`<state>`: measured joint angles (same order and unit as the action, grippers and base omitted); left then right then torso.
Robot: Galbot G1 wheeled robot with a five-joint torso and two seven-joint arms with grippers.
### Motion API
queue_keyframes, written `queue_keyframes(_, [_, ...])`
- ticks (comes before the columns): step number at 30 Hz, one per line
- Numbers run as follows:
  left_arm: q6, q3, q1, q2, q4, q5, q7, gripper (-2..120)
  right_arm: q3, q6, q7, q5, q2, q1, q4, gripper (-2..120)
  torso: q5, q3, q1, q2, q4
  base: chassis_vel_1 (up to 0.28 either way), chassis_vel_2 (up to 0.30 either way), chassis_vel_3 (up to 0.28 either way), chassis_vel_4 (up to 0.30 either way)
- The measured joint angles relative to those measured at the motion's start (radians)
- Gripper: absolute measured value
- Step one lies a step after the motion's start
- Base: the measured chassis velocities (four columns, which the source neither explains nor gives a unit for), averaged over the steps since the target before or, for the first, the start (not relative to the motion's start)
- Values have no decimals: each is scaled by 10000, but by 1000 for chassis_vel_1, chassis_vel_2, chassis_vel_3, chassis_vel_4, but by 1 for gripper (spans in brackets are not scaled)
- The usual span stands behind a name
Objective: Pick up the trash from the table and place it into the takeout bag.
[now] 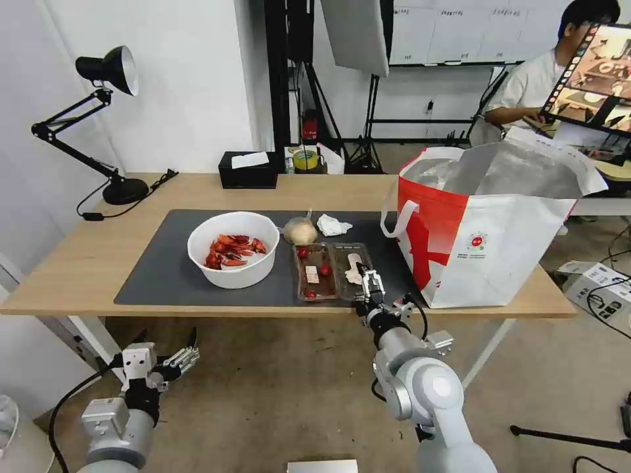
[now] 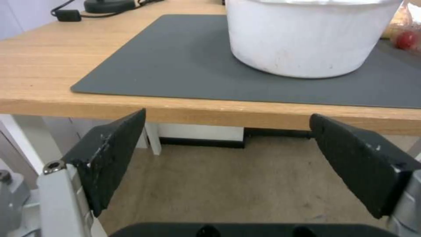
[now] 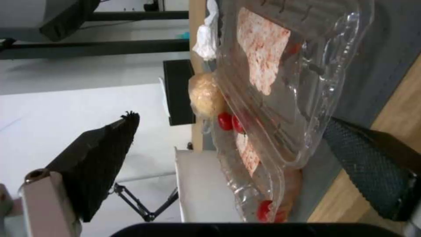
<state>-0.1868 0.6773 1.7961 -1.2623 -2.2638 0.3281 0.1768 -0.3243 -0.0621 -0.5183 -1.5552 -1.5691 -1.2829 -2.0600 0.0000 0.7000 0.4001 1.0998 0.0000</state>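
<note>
A light-wood tabletop [image 1: 98, 256] is seen across the middle of the head view, with a dark grey mat [image 1: 158, 276] laid on it. Left of centre on the mat a white round bowl [image 1: 233, 249] of red crayfish shells is set. Just to its right, a clear plastic hinged tray [image 1: 332, 270] holding cherry tomatoes lies opened flat. Behind the tray, a small tan knotted bag [image 1: 300, 231] and a crumpled white tissue [image 1: 333, 225] are placed side by side. At the right end of the tabletop a red-and-white takeout bag [image 1: 486, 236] is stood upright, its mouth open and its foil lining exposed.

The right gripper [image 1: 369, 284] is positioned at the near right edge of the tray; in the right wrist view its fingers [image 3: 105, 164] are spread to either side of the tray's rim, without pinching it. The left gripper [image 1: 172, 358] is held low in the lower left of the frame, below the tabletop edge, with its fingers [image 2: 110, 158] spread apart around nothing.
</note>
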Motion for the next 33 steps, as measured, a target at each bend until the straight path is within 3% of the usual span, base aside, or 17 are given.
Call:
queue_keyframes(21, [40,46,54,-4,-44,-14,-10,100,44,-5,110,681,-3,613,365,100,0,0,-1,2,-1,0,0,0,0])
queue_keyframes(33, [59,110,151,63,-172,-1,-11,100,611,-265,192,848,51,1415,663,100,-1,0,-1,1,0,0,0,0,0])
